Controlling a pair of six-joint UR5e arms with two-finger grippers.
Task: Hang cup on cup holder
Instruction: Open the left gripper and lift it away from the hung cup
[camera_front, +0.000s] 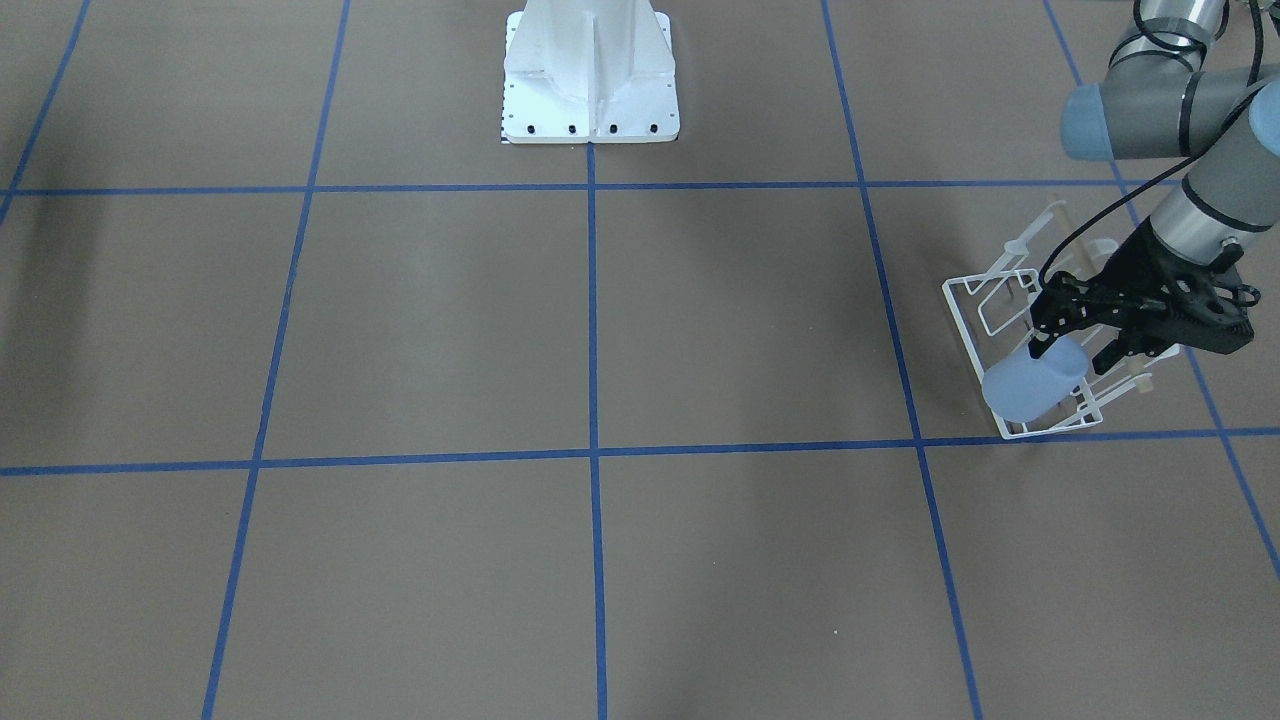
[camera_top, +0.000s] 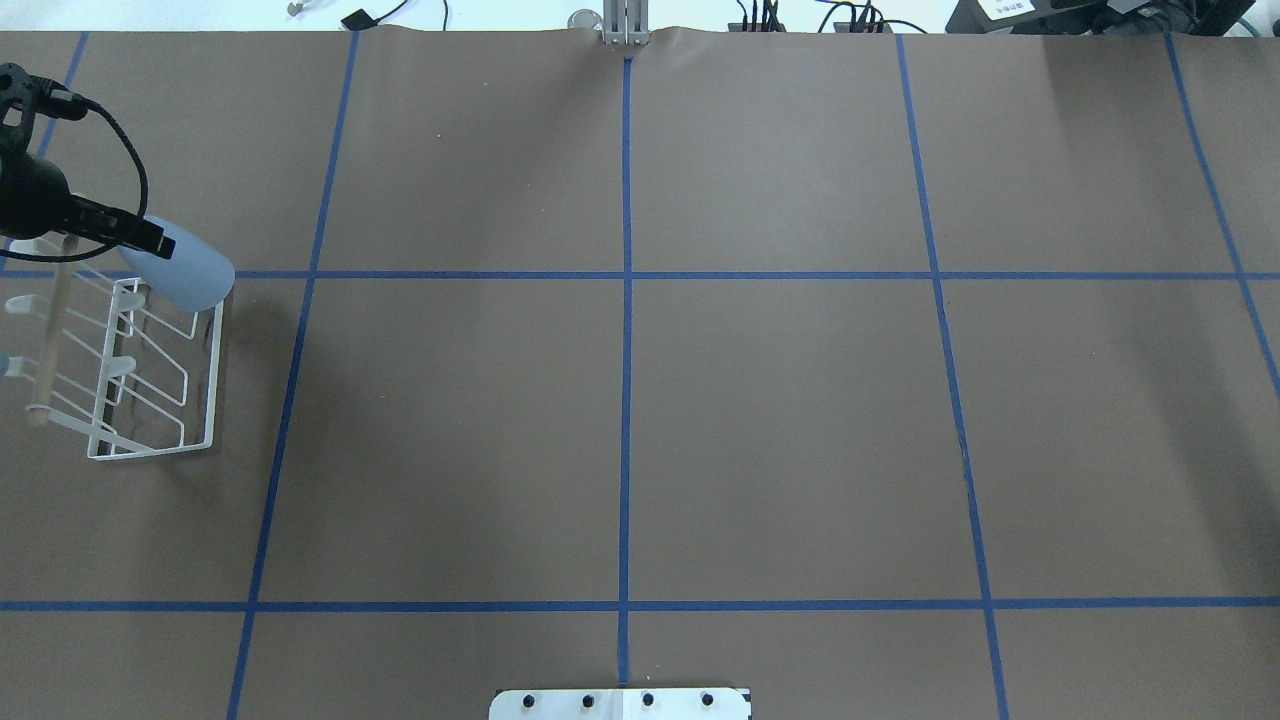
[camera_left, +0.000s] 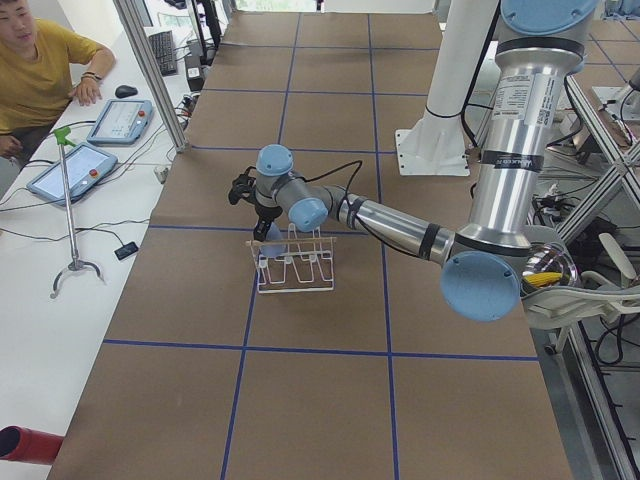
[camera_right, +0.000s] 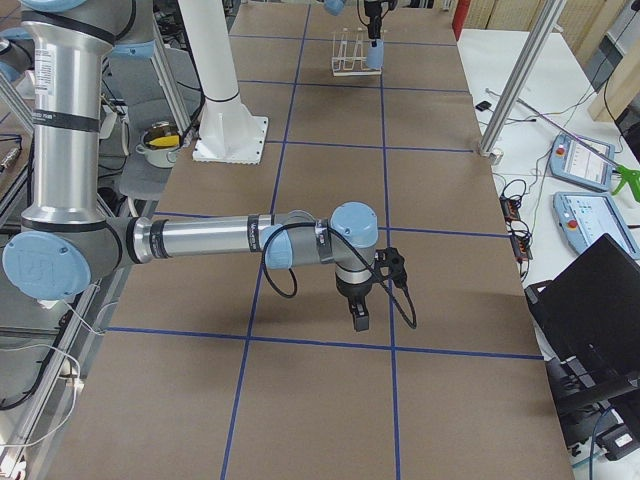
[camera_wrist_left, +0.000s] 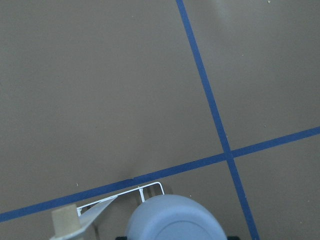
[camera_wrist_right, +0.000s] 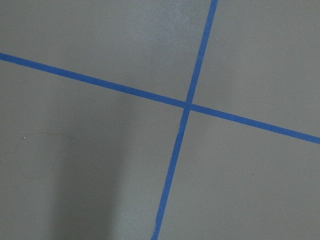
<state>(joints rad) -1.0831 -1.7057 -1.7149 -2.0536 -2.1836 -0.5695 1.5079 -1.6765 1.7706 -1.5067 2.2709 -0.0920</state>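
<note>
You have the left gripper (camera_front: 1078, 348) opening around the cup (camera_front: 1030, 385), tilted over one end of the cup holder (camera_front: 1005, 315). Whether the right gripper (camera_right: 360, 322) is closed, you cannot tell.

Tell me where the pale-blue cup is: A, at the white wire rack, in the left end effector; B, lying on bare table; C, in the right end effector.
A: the cup tilts over the end of the wire rack, between the opening jaws of the left end effector.
</note>
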